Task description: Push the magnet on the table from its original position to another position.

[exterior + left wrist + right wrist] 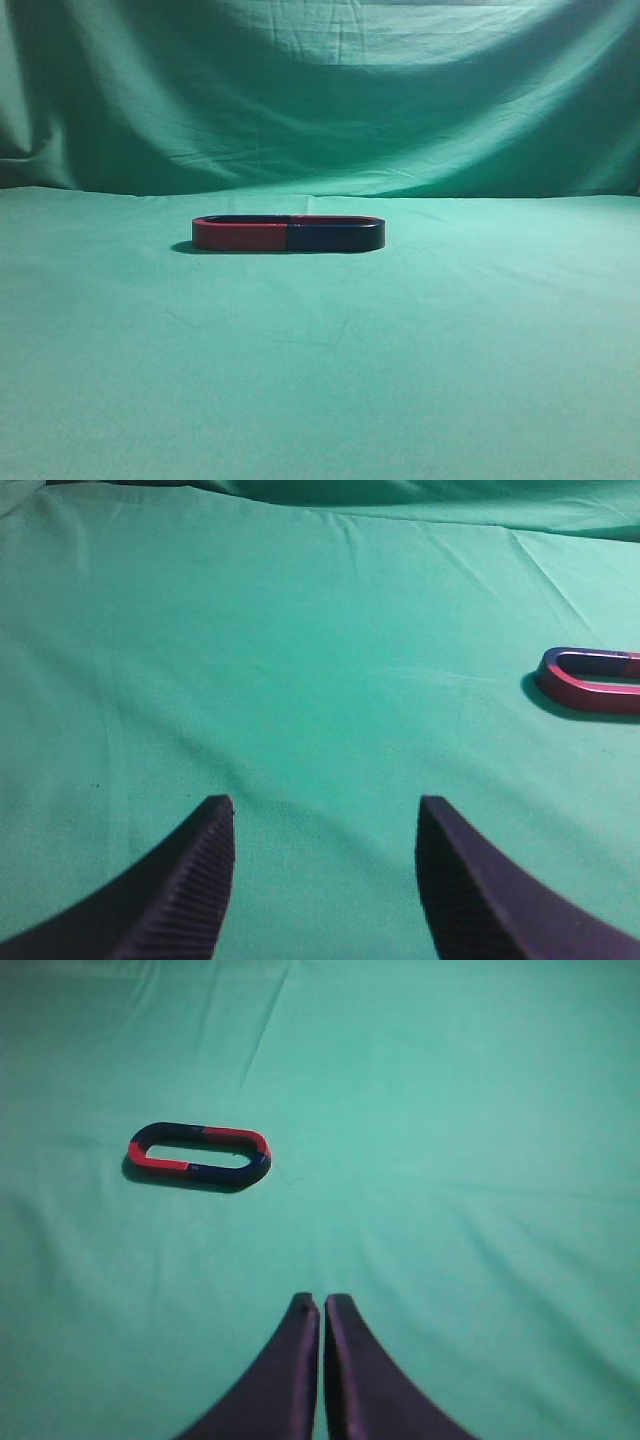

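Note:
The magnet (pixel 288 233) is a flat oval ring, half red and half dark blue, lying on the green cloth near the middle of the table. It also shows in the right wrist view (pixel 200 1153) ahead and to the left, and at the right edge of the left wrist view (pixel 592 680). My left gripper (pixel 325 815) is open and empty, well to the left of the magnet. My right gripper (pixel 320 1305) is shut and empty, hanging short of the magnet and to its right. Neither gripper shows in the exterior view.
A green cloth (pixel 320 380) covers the table and hangs as a backdrop (pixel 320 90) behind it. The cloth has shallow creases around the magnet.

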{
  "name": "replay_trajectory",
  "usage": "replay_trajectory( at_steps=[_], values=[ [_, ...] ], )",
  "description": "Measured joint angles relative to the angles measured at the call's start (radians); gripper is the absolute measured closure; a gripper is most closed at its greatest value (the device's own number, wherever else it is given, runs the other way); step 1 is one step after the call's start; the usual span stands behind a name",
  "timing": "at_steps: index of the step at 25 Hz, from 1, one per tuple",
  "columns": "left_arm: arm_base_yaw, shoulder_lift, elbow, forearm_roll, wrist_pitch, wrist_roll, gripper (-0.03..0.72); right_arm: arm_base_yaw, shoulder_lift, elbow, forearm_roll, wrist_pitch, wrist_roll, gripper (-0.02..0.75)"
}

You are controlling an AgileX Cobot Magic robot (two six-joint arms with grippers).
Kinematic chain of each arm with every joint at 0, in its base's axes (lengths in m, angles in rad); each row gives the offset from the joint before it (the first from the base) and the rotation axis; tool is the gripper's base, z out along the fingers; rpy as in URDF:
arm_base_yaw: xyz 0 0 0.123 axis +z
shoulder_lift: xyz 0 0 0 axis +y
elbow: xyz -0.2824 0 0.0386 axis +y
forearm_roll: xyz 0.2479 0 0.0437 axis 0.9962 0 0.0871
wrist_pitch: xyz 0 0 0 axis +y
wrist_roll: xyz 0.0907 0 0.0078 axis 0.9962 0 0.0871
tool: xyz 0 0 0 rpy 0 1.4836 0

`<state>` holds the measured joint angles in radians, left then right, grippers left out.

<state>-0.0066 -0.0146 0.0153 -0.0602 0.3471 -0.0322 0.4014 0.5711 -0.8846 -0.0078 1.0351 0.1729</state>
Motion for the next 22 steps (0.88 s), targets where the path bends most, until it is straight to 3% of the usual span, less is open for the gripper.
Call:
replay_trajectory(
  at_steps=[5, 11, 17, 22],
  values=[
    [0.000, 0.000, 0.000, 0.000, 0.000, 0.000, 0.316, 0.000, -0.120, 0.098, -0.046, -0.067, 0.004, 0.738],
    [0.000, 0.000, 0.000, 0.000, 0.000, 0.000, 0.316, -0.014, -0.249, 0.298, -0.123, -0.320, 0.005, 0.738],
    [0.000, 0.000, 0.000, 0.000, 0.000, 0.000, 0.316, -0.204, -0.408, 0.554, -0.135, -0.550, 0.005, 0.738],
    [0.000, 0.000, 0.000, 0.000, 0.000, 0.000, 0.316, -0.362, -0.564, 0.712, -0.125, -0.614, 0.005, 0.738]
  ],
)
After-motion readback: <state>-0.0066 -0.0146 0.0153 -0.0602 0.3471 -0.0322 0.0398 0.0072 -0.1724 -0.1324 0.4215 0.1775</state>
